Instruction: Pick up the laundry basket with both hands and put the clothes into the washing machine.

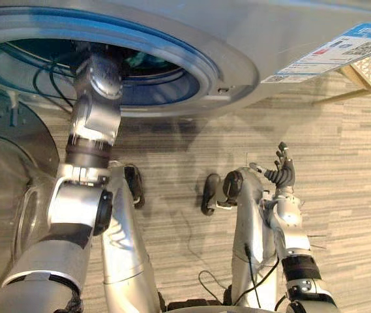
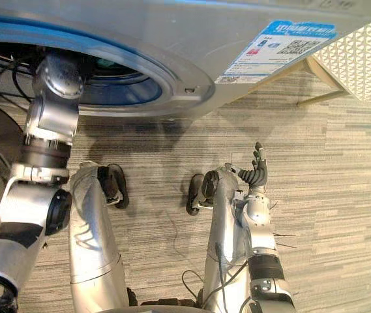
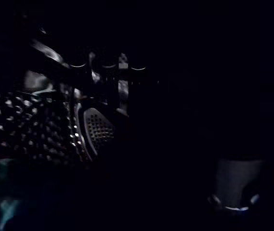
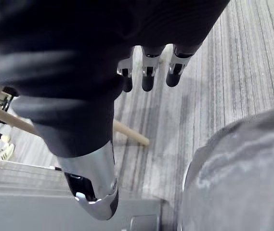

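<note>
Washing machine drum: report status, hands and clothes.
Left arm inside drum of grey front-loading washing machine, grip unreadable. Right hand open, empty, over striped grey carpet. White perforated laundry basket far right, unheld. No obstruction seen.

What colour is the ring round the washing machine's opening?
The ring is blue, on a silver-grey front; clearest in the left eye view.

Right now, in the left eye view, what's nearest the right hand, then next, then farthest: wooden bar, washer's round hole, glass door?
1. wooden bar, on the floor up-right of the right hand.
2. round hole, up to the left.
3. glass door, far left.
</note>
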